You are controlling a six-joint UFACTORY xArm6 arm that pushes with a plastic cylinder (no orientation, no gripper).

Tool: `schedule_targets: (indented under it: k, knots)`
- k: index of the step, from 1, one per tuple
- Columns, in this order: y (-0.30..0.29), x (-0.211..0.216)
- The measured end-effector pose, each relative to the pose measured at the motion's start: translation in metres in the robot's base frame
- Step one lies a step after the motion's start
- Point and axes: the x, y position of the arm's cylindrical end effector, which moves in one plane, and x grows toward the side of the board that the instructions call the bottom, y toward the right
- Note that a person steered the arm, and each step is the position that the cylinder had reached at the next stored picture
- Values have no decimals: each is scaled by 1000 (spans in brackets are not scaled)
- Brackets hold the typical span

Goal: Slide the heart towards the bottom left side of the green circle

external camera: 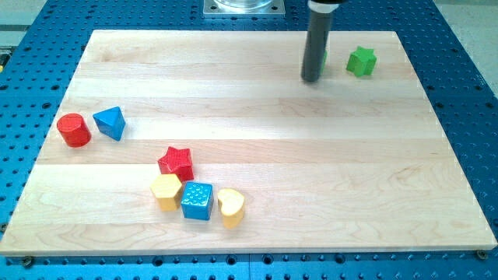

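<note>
The heart (231,207), a yellow block, lies on the board (257,148) near its bottom edge, left of centre. Taking the heart as the landmark: a blue cube (197,200) sits just to its left, touching or nearly touching it; a yellow hexagon (166,191) lies left of the cube, close against it; a red star (177,162) stands up and to the left of the heart, just above the hexagon and cube. Farther up and to the view's left of the heart, near the board's left edge, a blue triangle (110,122) and a red cylinder (74,130) sit side by side, the cylinder on the outside. Far up and to the view's right of the heart, near the board's top edge, is a green star (361,61). My tip (311,79) is also up there, well apart from the heart and just left of the green star. A thin green sliver (323,61) shows at the rod's right edge; its shape cannot be made out, since the rod hides most of it. The arm carries no gripper, only the rod, so there is no open or closed state to tell.
</note>
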Motion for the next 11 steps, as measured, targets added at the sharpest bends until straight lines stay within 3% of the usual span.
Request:
schedule_targets:
  k: [1,2,3,6,7,9,11]
  knots:
    - [4,76]
    - [20,200]
    - [5,262]
    - [-167,281]
    - [-197,271]
    - [-192,219]
    - [-129,178]
